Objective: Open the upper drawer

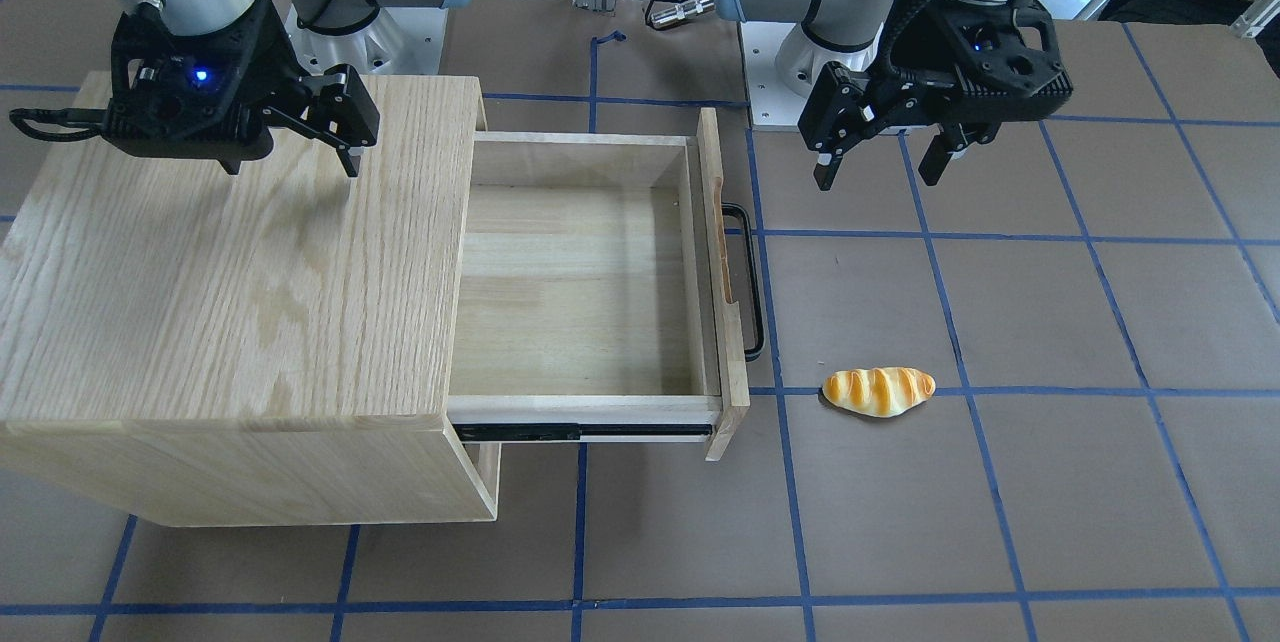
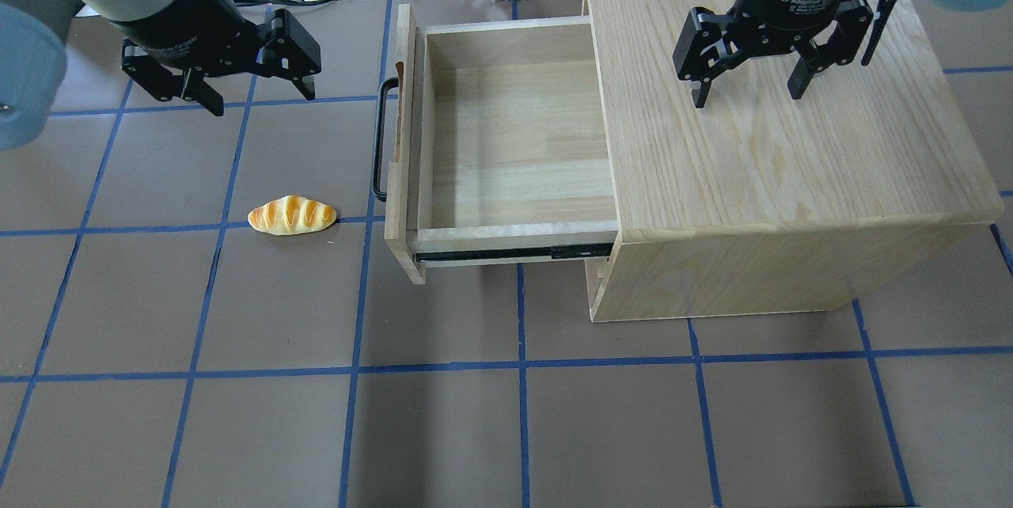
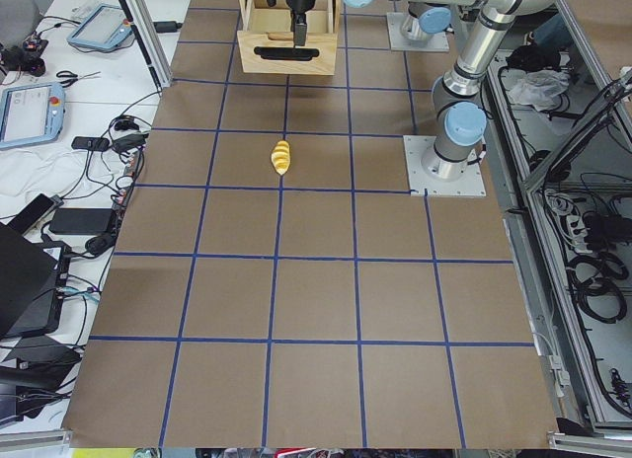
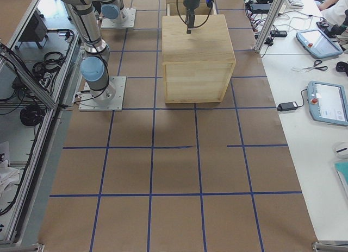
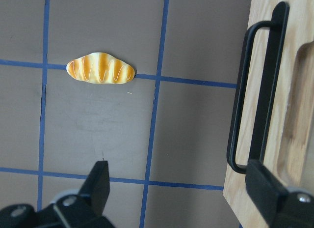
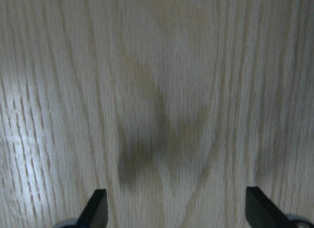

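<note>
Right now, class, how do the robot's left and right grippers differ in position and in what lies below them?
The left gripper hangs over the table beside the black handle of the upper drawer; the right gripper hangs over the cabinet top. The left gripper has a bread roll nearby; the right gripper has none. Both are open, empty and point down.

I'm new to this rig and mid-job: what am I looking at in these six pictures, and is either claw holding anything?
Two robot arms work at a table. One picture looks down from behind them, one faces them, two look from the table's ends, and two come from wrist cameras. The left gripper hangs open over the table near the bread roll and the black handle; the right gripper hangs open above the oak cabinet. The upper drawer stands pulled out and empty. Neither gripper holds anything.
</note>
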Robot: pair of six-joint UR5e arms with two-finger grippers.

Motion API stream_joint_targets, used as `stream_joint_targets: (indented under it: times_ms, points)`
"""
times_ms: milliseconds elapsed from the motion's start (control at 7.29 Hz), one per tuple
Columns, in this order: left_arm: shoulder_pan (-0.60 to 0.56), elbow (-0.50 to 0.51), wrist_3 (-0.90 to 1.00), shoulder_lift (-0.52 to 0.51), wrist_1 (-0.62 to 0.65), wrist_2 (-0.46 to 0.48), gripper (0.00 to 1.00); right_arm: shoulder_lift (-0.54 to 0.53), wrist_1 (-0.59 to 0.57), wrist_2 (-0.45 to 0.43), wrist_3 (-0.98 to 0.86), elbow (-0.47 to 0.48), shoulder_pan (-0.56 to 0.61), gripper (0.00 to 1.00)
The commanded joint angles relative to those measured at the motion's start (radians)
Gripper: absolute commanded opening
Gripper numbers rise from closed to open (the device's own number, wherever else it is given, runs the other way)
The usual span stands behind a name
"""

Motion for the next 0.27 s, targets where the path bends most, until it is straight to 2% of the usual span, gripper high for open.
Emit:
stream_joint_targets:
  times_ms: [0,137]
  points:
    - [0.002,-0.001,0.001,-0.011,0.026,0.000,1.00,0.000,0.000,0.000,0.001,0.001,0.000,1.00]
    - [0.002,-0.001,0.001,-0.013,0.026,-0.001,1.00,0.000,0.000,0.000,0.001,-0.001,0.000,1.00]
